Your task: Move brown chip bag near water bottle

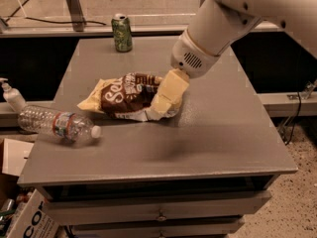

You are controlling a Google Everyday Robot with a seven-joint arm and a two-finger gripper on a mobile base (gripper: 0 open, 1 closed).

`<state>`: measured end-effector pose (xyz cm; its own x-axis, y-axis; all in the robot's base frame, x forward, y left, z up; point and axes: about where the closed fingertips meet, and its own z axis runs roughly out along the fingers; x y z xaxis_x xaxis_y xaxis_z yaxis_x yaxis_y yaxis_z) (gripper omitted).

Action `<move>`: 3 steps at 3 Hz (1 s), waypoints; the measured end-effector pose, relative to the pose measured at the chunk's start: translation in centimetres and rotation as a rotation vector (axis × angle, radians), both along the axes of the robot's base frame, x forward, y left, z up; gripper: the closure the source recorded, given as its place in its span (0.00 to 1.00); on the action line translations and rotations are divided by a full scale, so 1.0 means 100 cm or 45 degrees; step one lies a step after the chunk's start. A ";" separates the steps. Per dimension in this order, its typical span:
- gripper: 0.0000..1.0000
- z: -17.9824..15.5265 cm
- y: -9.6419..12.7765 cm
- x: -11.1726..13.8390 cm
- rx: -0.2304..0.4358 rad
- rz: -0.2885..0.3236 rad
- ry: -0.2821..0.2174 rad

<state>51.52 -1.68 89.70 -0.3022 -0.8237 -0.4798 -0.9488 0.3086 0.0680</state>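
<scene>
Crinkly brown chip bag (124,97) laid on grey worktop (223,133), near the clear ribbed plastic water bottle (59,124).
Pale claw (168,95) is set at its right end, grip cannot be told; little is judged left.

bulky white robot arm (247,6) reaching in from upper right, rounded white wrist (198,53) tilted down-left, pale yellow gripper (167,99) low at scene centre

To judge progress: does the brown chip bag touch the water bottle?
Apart. The camera view shows bare table between the brown chip bag and the water bottle. The gripper is over the bag's other end.
</scene>
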 end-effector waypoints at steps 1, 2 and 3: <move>0.00 0.019 -0.034 -0.013 0.142 0.043 -0.033; 0.00 0.026 -0.071 -0.016 0.288 0.082 -0.092; 0.00 0.028 -0.074 -0.018 0.296 0.121 -0.129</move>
<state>49.68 -9.12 92.48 -0.1696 -0.7103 -0.6832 -0.9783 0.2050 0.0297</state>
